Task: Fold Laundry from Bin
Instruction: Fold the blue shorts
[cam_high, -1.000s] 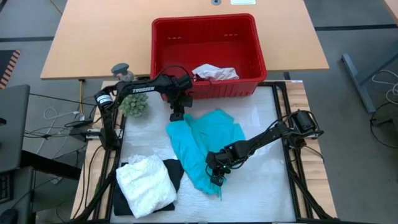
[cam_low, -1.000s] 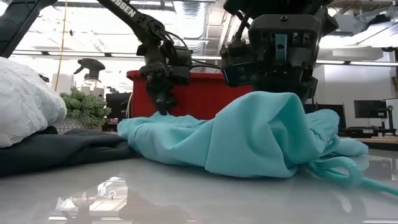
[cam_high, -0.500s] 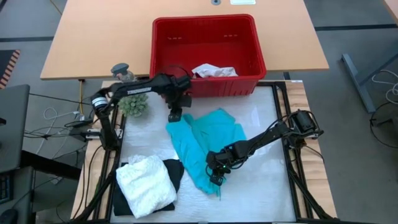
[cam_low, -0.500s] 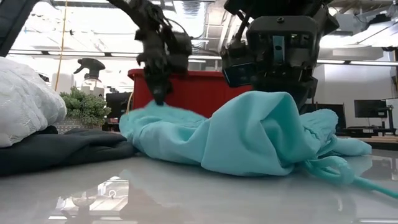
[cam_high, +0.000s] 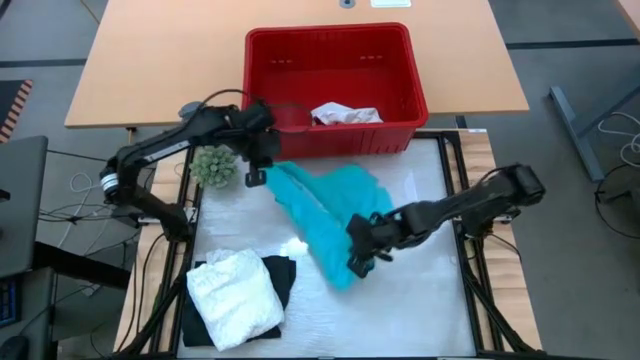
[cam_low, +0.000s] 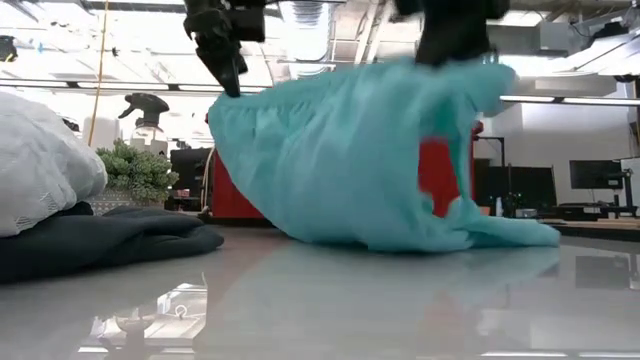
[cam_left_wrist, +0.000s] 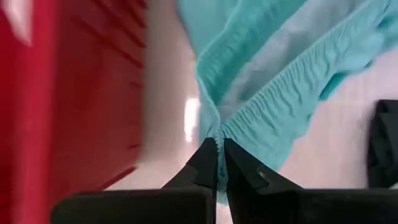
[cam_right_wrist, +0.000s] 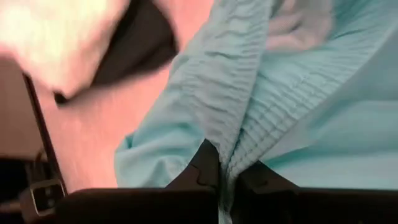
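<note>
The teal garment (cam_high: 330, 215) hangs lifted above the surface (cam_high: 420, 310), stretched between two pinch points; only its lower hem trails on the surface, in front of the bin (cam_high: 335, 85). The left end effector (cam_high: 255, 177) is closed on the gathered waistband at the corner nearest the small plant (cam_high: 215, 165). The right end effector (cam_high: 358, 265) is closed on the elastic edge at the opposite corner, nearer the middle of the surface. A folded white garment (cam_high: 235, 300) lies on a black garment (cam_high: 275, 280) at the near left corner, and one more white piece (cam_high: 345, 115) remains in the bin.

Risks, as judged from here: each grip holds only a thin bunch of elastic, so further spreading may pull the fabric out of one pinch and drop that corner. The trailing hem could drag into the folded stack, or the cloth could brush the plant or bin wall on the left.

Compared with one second earlier, the garment has risen from a crumpled heap on the surface; the left end effector has closed and moved towards the plant, and the right arm has lifted its corner.
</note>
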